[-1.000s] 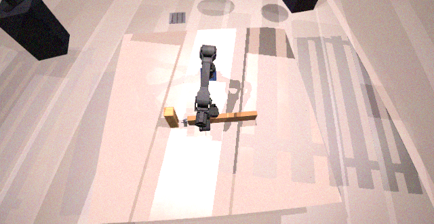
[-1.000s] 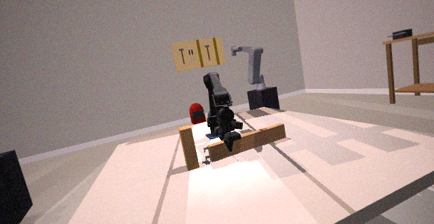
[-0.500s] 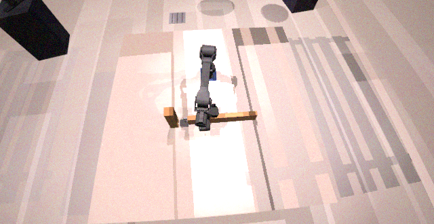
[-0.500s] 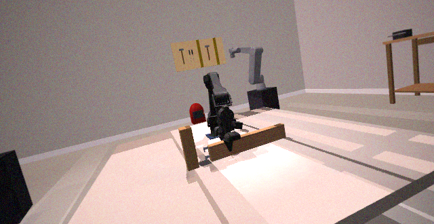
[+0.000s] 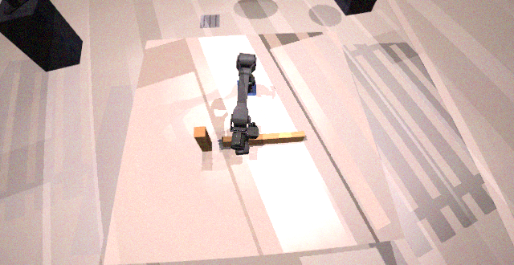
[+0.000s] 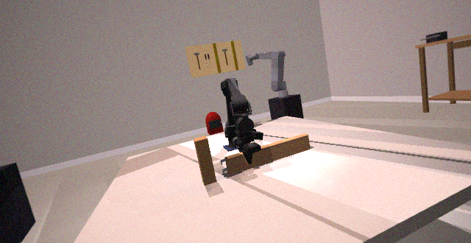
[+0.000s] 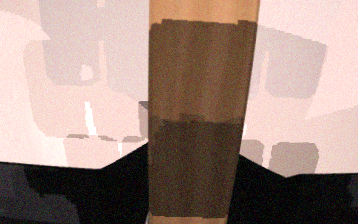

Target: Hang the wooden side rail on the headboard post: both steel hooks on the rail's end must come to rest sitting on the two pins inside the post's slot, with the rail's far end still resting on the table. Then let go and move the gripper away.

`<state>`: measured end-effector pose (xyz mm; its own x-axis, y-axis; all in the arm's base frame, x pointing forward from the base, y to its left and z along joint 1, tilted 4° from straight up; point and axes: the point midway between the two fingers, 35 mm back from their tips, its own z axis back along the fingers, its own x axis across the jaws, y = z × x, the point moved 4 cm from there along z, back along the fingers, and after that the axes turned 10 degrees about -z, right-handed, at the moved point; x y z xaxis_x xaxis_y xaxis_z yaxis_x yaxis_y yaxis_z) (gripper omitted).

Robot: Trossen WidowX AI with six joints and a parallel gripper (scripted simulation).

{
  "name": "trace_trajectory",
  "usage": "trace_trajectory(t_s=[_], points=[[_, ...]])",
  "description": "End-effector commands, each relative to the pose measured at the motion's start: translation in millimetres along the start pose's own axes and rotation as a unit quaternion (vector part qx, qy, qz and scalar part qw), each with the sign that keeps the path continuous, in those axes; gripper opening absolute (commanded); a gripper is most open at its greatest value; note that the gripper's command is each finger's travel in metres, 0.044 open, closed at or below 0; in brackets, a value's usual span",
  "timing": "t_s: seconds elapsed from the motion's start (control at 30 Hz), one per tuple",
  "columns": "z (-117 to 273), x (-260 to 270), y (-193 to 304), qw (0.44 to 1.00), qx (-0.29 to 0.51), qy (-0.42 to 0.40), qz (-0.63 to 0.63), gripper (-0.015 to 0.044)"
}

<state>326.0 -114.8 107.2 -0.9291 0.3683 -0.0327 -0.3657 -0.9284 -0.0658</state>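
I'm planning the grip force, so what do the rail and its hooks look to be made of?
The rail looks like wood, smooth and perhaps unpainted: brown with faint lengthwise streaks up close. The hooks look like metal, probably plain steel, from their grey color; their finish is too small to judge.

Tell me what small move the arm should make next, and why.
Probably ease the end effector toward the post, lifting the hooked end slightly: it grips the rail, whose steel hooks face the post across a gap, and the lower hook looks close to the table.
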Motion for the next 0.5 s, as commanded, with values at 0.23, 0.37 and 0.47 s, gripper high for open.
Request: trace_trajectory(t_s=[0.23, 0.37, 0.47], points=[[5.7, -1.3, -0.4, 1.000, -0.001, 0.005, 0.000, 0.0000], [6.3, -1.3, -0.4, 1.000, -0.001, 0.005, 0.000, 0.0000], [6.8, -1.3, -0.4, 1.000, -0.001, 0.005, 0.000, 0.0000]])
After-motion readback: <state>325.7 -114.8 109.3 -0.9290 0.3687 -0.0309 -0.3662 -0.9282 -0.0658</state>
